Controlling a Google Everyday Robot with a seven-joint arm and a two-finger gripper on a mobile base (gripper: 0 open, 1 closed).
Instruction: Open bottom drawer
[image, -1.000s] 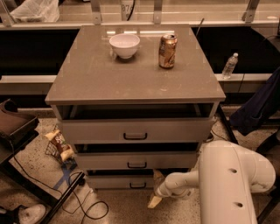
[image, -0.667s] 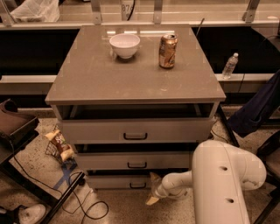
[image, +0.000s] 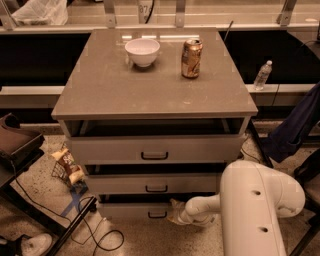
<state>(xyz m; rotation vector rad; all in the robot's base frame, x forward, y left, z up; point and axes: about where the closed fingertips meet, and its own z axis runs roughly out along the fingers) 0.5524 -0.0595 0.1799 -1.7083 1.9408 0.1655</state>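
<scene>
The bottom drawer (image: 135, 211) is the lowest of three pale grey-beige fronts on the cabinet, with a small black bar handle (image: 157, 215). A dark gap shows above its front. My gripper (image: 175, 214) is at the end of the white arm (image: 255, 205), low near the floor, right beside the handle on its right, against the drawer front. The middle drawer (image: 155, 184) and the top drawer (image: 155, 149) sit above it, each with a black handle.
A white bowl (image: 142, 51) and a brown can (image: 191, 58) stand on the cabinet top. A snack bag (image: 67, 166) and cables (image: 95, 235) lie on the floor at left. A plastic bottle (image: 262, 75) and a dark cloth (image: 295, 130) are at right.
The arm has barely moved and the gripper has stayed at the bottom drawer front, close to its handle.
</scene>
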